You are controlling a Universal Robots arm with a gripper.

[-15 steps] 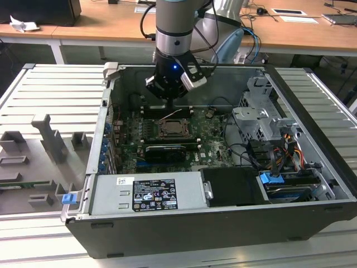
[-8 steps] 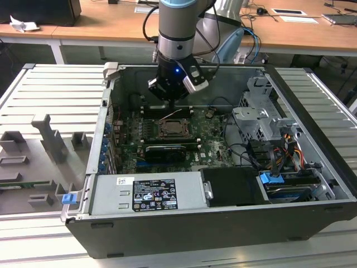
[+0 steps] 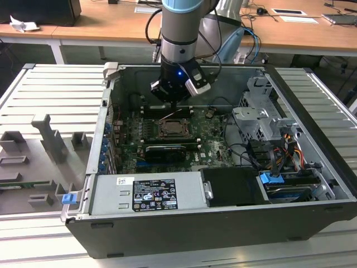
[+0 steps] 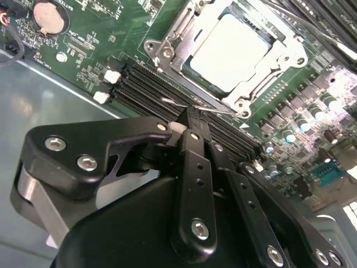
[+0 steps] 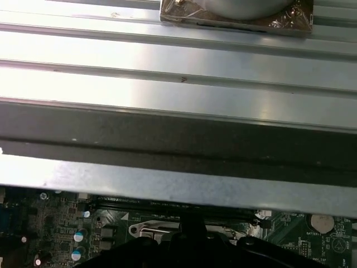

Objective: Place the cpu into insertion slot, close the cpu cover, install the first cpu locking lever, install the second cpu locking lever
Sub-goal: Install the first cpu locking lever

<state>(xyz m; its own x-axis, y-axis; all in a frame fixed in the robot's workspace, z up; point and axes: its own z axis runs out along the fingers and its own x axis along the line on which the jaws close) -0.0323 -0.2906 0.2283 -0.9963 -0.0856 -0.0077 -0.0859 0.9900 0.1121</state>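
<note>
While the cpu (image 4: pixel 234 50) lay under the closed cpu cover (image 4: pixel 187 39), my gripper (image 4: pixel 189 116) hung beside the insertion slot (image 4: pixel 244 105), fingers pressed together.

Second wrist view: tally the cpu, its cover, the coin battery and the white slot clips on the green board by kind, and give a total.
Pale silvery square cpu: 1
Silvery windowed metal cpu cover: 1
Round silver coin battery: 1
Small white plastic slot clips: 3
Total: 6
</note>
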